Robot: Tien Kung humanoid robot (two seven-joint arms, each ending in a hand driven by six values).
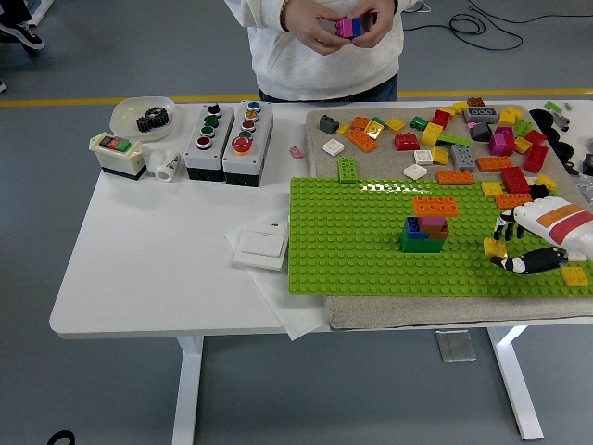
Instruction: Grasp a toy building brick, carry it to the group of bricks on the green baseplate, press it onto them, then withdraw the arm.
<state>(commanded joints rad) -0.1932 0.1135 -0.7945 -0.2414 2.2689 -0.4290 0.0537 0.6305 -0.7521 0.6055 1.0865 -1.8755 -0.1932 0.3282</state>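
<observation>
The green baseplate (352,241) lies on a grey mat. On it stands the group of bricks (425,232): a green brick at the bottom, a blue and a brown one side by side on it, a pink one above, and an orange brick (435,206) on top. My right hand (503,246), white with an orange stripe and black fingers, reaches in from the right edge. It is shut on a small yellow brick (495,247), held just above the baseplate to the right of the group. My left arm is out of view.
Several loose bricks (463,139) lie on the mat behind the baseplate. A yellow brick (574,275) sits at its right edge. Button boxes (227,130), a bowl (142,116) and a white switch (262,246) are on the left. A person's hands (347,26) hold pink and blue bricks.
</observation>
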